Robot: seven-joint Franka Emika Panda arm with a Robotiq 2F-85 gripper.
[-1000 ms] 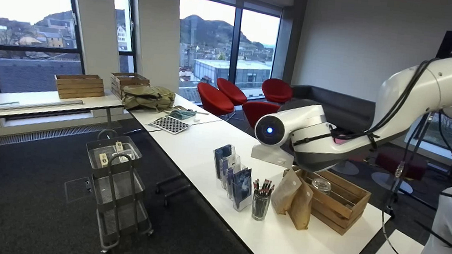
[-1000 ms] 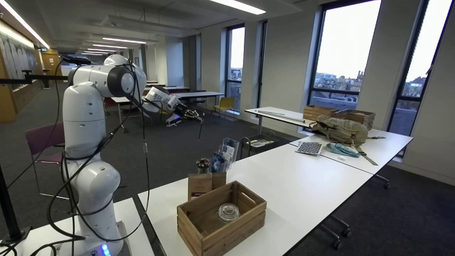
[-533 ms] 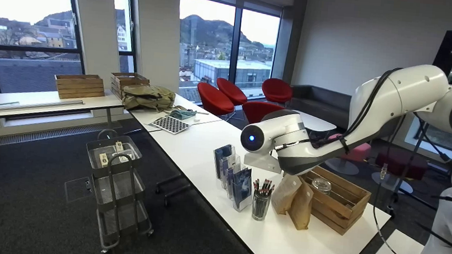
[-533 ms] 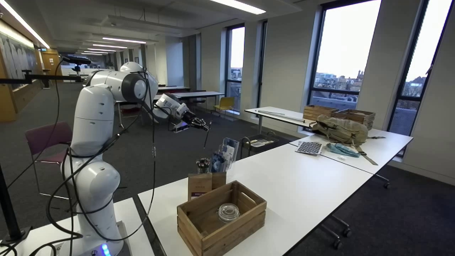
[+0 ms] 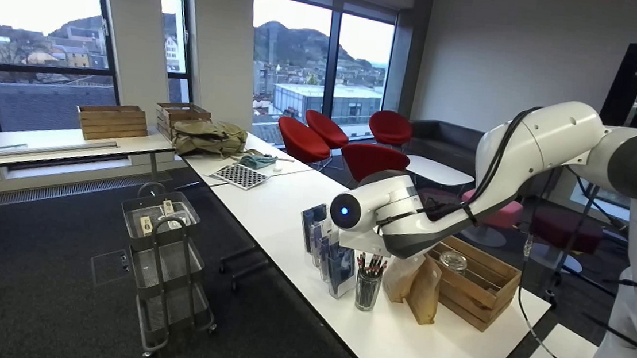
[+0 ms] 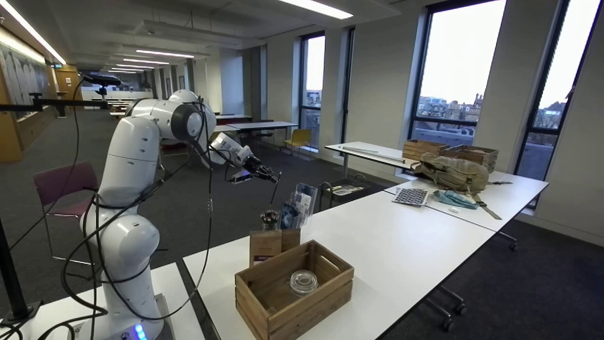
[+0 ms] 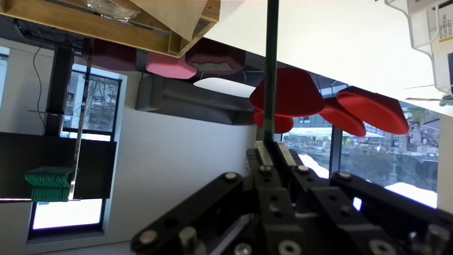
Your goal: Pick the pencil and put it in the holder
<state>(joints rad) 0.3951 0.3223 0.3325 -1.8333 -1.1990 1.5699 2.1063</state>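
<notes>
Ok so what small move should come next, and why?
Probably ease the pencil down toward the holder: the gripper pinches it, and in an exterior view its lower end appears just above the other pencils, though depth is hard to judge.

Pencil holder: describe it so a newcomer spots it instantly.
On the long white table, find two brown paper bags beside a wooden crate. Between those bags and the brochure stand is the holder. Unlike its neighbours, it is a clear round tumbler bristling with dark pencils.
</notes>
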